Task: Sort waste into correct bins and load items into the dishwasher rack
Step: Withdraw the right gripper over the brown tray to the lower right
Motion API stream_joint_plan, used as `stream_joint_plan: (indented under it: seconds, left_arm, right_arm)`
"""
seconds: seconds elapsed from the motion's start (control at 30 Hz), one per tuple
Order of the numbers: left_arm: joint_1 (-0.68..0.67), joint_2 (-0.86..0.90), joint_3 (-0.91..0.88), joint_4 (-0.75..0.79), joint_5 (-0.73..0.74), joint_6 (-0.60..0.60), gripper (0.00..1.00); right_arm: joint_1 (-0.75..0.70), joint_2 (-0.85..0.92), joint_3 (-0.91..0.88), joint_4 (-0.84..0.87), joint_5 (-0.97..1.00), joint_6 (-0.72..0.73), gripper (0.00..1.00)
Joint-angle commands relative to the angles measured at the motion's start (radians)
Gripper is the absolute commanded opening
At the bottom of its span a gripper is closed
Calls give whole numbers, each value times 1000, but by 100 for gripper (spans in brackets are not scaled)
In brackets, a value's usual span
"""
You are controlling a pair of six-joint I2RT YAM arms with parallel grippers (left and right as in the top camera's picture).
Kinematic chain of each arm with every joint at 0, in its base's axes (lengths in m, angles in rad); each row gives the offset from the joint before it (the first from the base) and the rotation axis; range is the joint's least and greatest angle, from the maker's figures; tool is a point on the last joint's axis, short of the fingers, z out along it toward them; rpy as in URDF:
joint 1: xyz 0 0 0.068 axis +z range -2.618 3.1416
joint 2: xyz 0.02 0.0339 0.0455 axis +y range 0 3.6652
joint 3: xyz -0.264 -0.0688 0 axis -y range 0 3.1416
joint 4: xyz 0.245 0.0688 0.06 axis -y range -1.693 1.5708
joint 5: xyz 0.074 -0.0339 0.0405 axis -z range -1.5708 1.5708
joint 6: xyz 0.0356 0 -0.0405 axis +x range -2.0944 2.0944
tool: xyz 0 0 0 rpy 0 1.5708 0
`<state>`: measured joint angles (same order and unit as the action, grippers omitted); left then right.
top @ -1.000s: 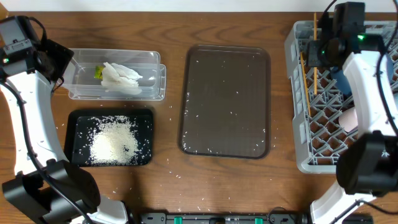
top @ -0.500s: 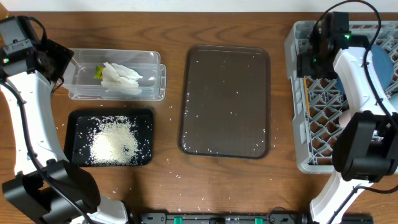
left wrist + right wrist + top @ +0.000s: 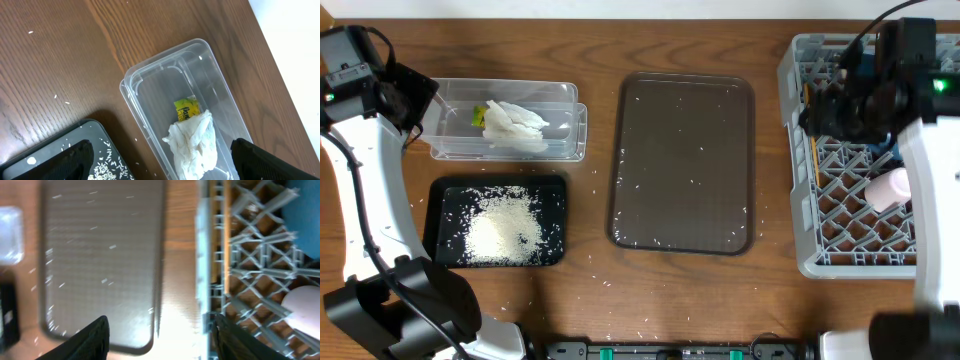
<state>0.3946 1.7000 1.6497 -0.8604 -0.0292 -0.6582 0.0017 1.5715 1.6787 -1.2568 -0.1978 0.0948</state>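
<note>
While tissue [image 3: 515, 125] and wrapper [image 3: 478, 117] lie in the clear tub [image 3: 560, 120] near the wide-open, empty left gripper [image 3: 160, 147], chopsticks [image 3: 227, 255] are seen in the rack [image 3: 800, 220]; the right gripper [image 3: 160, 325] is parted, empty. Loading is judged done; withdrawal is called for.

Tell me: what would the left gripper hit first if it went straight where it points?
Probably the crumpled white tissue in the clear tub, right ahead of the open left gripper; depth is unclear.
</note>
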Motion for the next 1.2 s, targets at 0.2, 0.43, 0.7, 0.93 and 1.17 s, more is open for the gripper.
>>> stream_joint_plan:
  seconds: [0.2,0.43,0.7,0.93,1.17]
  left_arm:
    - [2,-7,5,-3,-2,-9,91]
    - [2,-7,5,-2,-2,-9,91]
    - [2,-7,5,-3,-2,-9,91]
    - [2,-7,5,-3,-2,-9,91]
    - [2,-7,5,-3,-2,-9,91]
  right_arm:
    - [299,-240,-266,92,40,2,99]
    - [395,-249,-320,87,77,2,99]
    - [399,-249,-320,83,77,2,99]
    - [399,-249,-320,-8,47,5,99]
    - [397,-262,-362,46,71,0,99]
